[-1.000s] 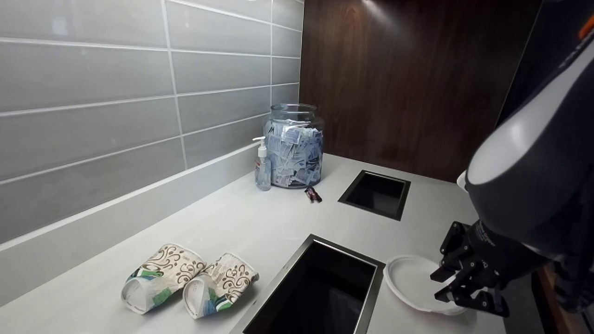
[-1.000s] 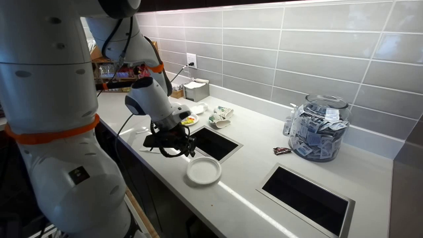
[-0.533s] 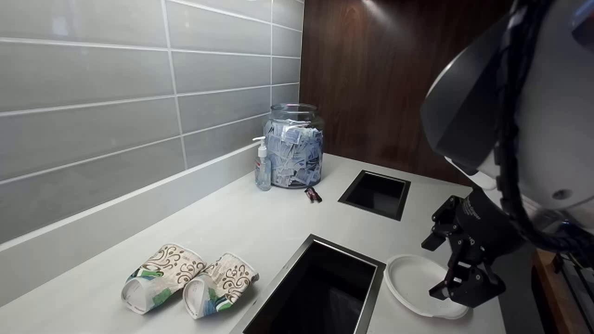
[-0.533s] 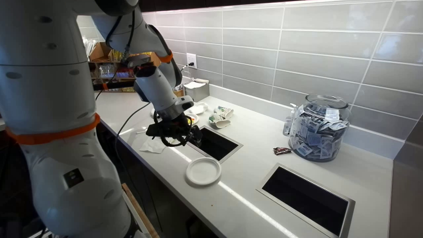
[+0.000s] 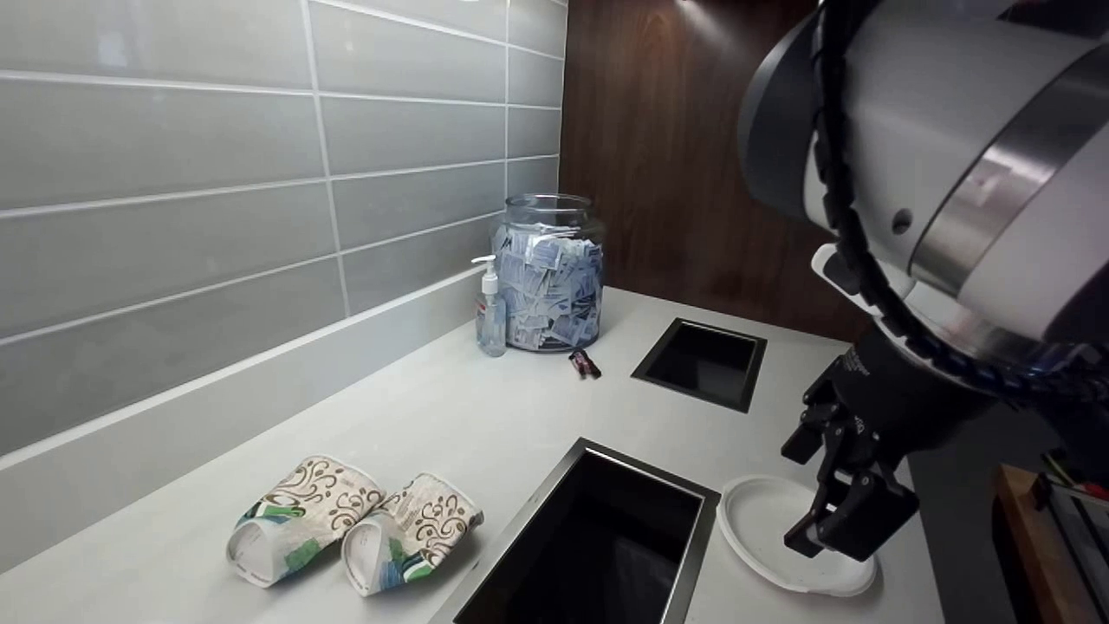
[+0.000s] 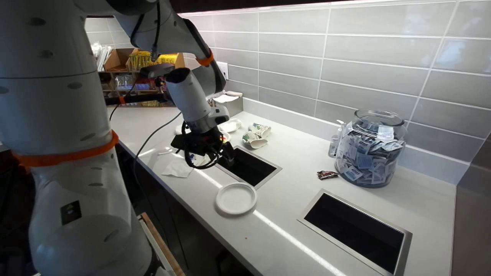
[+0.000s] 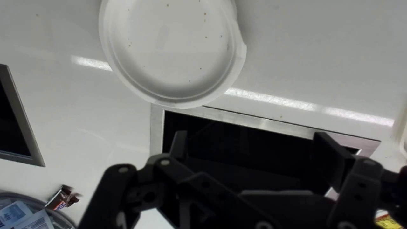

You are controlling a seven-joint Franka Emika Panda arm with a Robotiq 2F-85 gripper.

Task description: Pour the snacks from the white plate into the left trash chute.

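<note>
Currently the claw (image 7: 252,149) hangs above the tabletop (image 5: 520,416), its two fingers spread well apart with only air between; in the wrist view they show against the dark hole of the left trash chute (image 7: 270,125), clear of the white plate (image 7: 171,54). Plate: on the tabletop beside one corner of the chute in both exterior views, flat, face up, small brown specks (image 7: 205,14) over its base. Outline round, so alike along every axis; a bent stretch of rim faces right in the wrist view. There the plate's lower edge overlaps the chute's metal frame; whether it actually rests on it, I can't be sure from where I stand. The chute's long axis runs left to right there, dipping rightward.
</note>
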